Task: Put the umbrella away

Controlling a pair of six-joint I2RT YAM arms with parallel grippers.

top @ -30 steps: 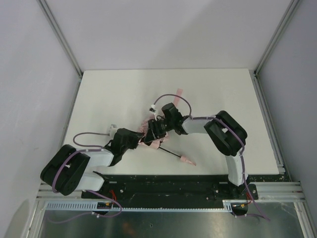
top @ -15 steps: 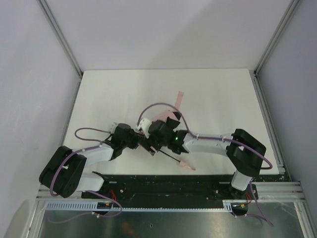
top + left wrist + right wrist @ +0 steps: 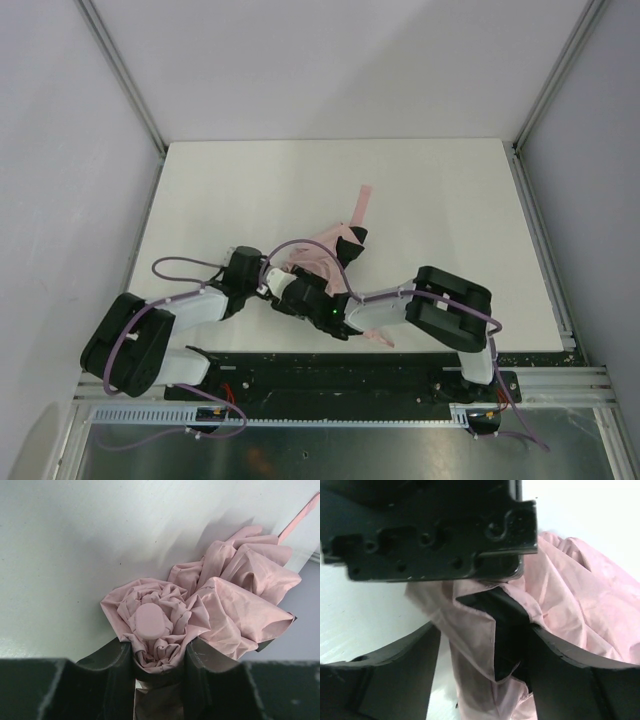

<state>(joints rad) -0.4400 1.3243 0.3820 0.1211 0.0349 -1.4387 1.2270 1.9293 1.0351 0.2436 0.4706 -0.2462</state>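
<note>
Top view: the umbrella (image 3: 318, 250) lies folded but loose near the middle of the worktop (image 3: 200, 200), towards its near edge. It is a crumpled mass of pale pink fabric. A pink strap (image 3: 361, 200) trails towards the worktop's far edge and a small pink handle (image 3: 378, 337) points at the near edge. The left arm (image 3: 200, 305) and right arm (image 3: 400, 300) meet over the fabric. The step looks like gathering the canopy so that it can be wrapped.

Left wrist view: the left fingers (image 3: 112, 667) pinch the bunched fabric just below a rounded pink cap (image 3: 150, 621), with thin creased folds (image 3: 235, 595) billowing beyond. This grip looks best held firm and unmoving, as an anchor for the other arm to work against.

Right wrist view: the right fingers (image 3: 395, 675) stand spread, straddling a hanging fold of pink cloth (image 3: 580, 595) without clamping it. The dark body of the left arm's wrist (image 3: 420, 525) sits close above. To do this well, the right fingers should probably close on several layers at once, clear of the other arm. They could then draw the slack inward gently, since fabric this thin may slip or snag on a rib.
</note>
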